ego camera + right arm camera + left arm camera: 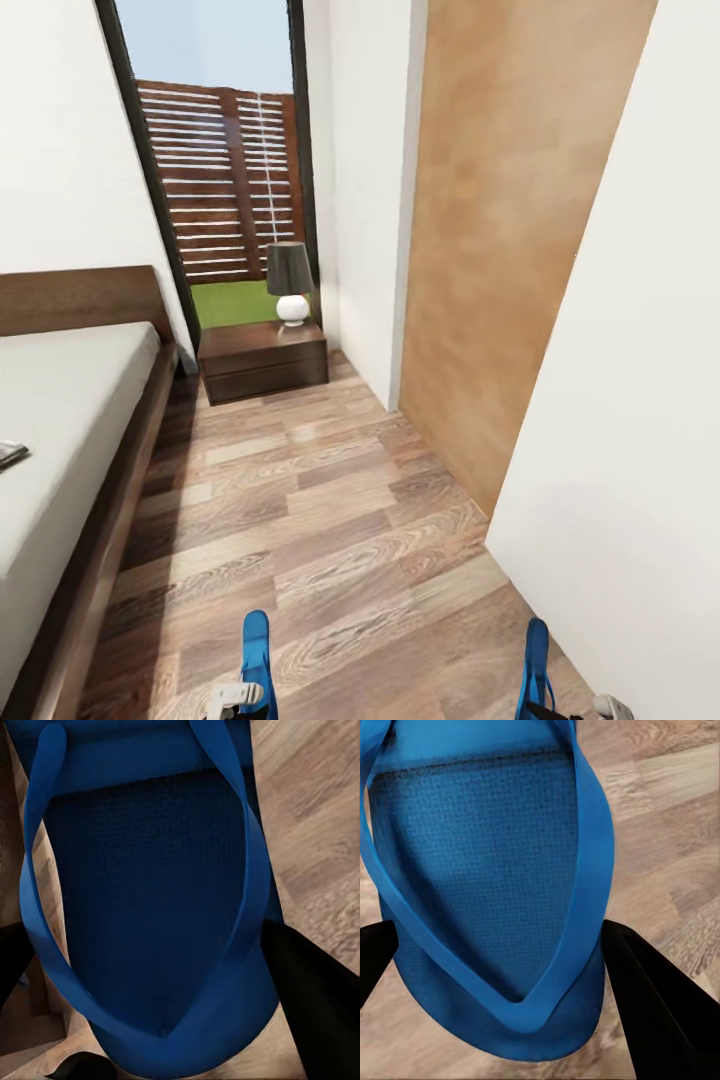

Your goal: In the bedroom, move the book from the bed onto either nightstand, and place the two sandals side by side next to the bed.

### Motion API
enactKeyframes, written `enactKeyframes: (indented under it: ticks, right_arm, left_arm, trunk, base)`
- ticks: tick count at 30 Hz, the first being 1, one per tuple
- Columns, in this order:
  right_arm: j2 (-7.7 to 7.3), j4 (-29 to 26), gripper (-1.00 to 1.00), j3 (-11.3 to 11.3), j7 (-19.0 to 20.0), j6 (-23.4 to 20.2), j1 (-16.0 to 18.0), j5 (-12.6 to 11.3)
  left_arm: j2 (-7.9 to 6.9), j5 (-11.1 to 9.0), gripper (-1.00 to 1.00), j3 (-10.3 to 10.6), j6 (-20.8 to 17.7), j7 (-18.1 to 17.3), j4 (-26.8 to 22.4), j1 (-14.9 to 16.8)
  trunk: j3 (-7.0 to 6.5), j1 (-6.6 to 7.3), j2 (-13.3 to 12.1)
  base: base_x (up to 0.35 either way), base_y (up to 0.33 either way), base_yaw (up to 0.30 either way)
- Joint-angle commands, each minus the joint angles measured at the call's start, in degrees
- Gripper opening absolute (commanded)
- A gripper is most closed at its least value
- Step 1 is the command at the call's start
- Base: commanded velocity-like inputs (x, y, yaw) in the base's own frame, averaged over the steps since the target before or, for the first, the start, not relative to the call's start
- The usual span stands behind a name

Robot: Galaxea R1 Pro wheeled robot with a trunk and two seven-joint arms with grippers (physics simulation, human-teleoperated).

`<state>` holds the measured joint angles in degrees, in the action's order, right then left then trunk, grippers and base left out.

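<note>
I carry one blue sandal in each pincer, well above the wood-plank floor (330, 520) beside the bed (70, 400). My left gripper (499, 967) is clenched on the left sandal (487, 870) across its toe end, and my right gripper (150, 975) clasps the right sandal (142, 885) the same way. Both look thin, light and bendy, with a fine woven-textured footbed and smooth V-shaped straps; I judge gripping the sole edges steadier than the floppy straps. The book (10, 455) lies on the pale mattress, and the dark glossy nightstand (262, 362) stands ahead, bearing a lamp (290, 282).
</note>
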<state>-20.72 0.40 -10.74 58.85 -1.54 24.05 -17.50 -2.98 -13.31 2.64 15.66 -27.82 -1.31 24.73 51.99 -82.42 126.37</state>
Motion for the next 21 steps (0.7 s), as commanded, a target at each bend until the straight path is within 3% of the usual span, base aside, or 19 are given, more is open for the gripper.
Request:
enactKeyframes:
  ticks: [1,16,21]
  right_arm:
    - [-0.02,0.0,-1.0,-0.5,0.2,-0.2,0.0,0.2]
    - [-0.02,0.0,-1.0,-0.5,0.2,-0.1,0.0,0.2]
    - [-0.02,0.0,-1.0,-0.5,0.2,-0.1,0.0,0.2]
  left_arm:
    - [-0.01,-0.4,-1.0,0.3,0.2,-0.2,0.1,0.1]
    - [-0.01,-0.4,-1.0,0.3,0.2,-0.2,0.1,0.1]
    - [-0.01,-0.4,-1.0,0.3,0.2,-0.2,0.1,0.1]
  trunk:
    - [0.05,-0.02,0.0]
    - [0.05,-0.02,0.0]
    - [0.05,-0.02,0.0]
  base:
    - [0.326,0.0,0.116]
    - [0.326,0.0,0.012]
    - [0.326,0.0,0.166]
